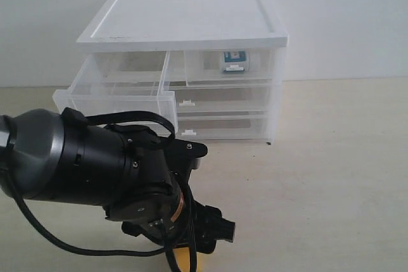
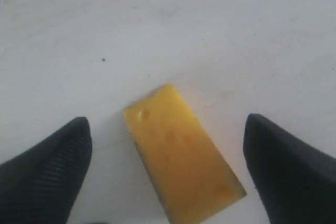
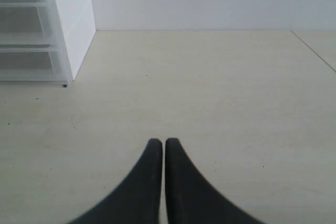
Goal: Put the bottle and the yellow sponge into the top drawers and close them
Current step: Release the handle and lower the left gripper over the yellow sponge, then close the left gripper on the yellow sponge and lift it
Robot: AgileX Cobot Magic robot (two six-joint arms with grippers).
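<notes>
Exterior view: the bottle point(image 1: 233, 62) sits in the closed right top drawer point(image 1: 197, 71); the left top drawer point(image 1: 121, 100) is pulled out.

Left wrist view: the left gripper point(image 2: 168, 124) is spread wide astride the yellow sponge point(image 2: 181, 156) on the table point(image 2: 157, 24), not touching it; the sponge pick-up seems in hand, and next it should lower and close.

Right wrist view: the right gripper point(image 3: 163, 142) is closed and empty.

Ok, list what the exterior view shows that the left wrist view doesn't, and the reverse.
Exterior only: the cabinet, its left top drawer pulled out, its right top drawer shut with the bottle inside, and the left arm. Left wrist only: the left gripper open, its fingers either side of the yellow sponge without touching. Both: that sponge, a mere sliver in the exterior view, and the table.
</notes>
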